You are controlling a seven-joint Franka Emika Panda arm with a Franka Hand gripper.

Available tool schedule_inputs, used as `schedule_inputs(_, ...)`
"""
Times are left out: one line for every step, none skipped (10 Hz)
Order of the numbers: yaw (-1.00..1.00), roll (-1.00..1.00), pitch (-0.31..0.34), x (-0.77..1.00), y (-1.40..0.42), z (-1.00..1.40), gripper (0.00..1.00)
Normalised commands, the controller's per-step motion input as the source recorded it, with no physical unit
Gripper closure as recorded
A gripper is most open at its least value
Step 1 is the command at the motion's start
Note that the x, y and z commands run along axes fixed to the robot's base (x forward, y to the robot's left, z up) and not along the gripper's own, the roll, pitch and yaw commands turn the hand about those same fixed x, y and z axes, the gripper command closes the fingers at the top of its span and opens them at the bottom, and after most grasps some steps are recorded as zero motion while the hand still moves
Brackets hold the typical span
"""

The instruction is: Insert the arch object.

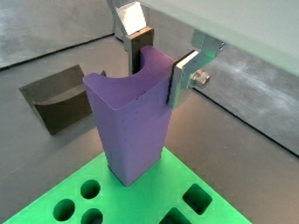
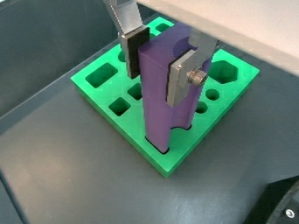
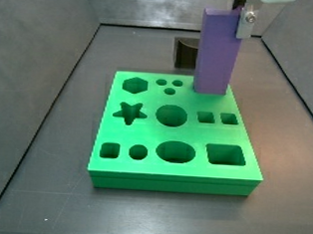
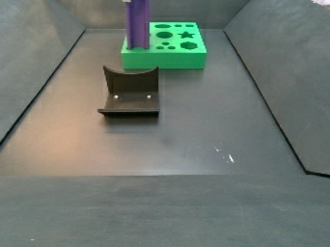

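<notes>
The arch object [image 1: 128, 131] is a tall matte purple block with a scooped top end. It stands upright between my gripper's [image 1: 159, 80] silver fingers, which are shut on its upper part. It also shows in a wrist view [image 2: 158, 109]. Its lower end meets the far right corner of the green board [image 3: 169, 180], which has several shaped holes. The end is in a hole. In a side view the gripper [image 3: 239, 16] is above the block [image 3: 219, 53]. In a side view the block [image 4: 137, 21] stands at the board's [image 4: 180, 60] left end.
The fixture [image 4: 130, 92], a dark L-shaped bracket, stands on the grey floor in front of the board. It also shows in a wrist view [image 1: 59, 98] and behind the board in a side view [image 3: 184, 53]. Dark walls bound the floor on both sides.
</notes>
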Motion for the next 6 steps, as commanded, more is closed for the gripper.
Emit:
schedule_inputs(0.01,0.00,0.049,0.01,0.00,-0.17,1.00)
schedule_inputs(0.00,0.11,0.087,0.15,-0.01,-0.24,1.00)
schedule_inputs(0.00,0.13,0.161,0.40,-0.04,-0.33,1.00)
schedule_inputs(-0.04,0.08,0.149,0.41,-0.01,-0.29,1.00)
schedule_inputs(-0.05,0.11,0.159,0.41,0.00,-0.30,1.00)
schedule_inputs(-0.03,0.07,0.124,0.33,0.00,-0.31,1.00)
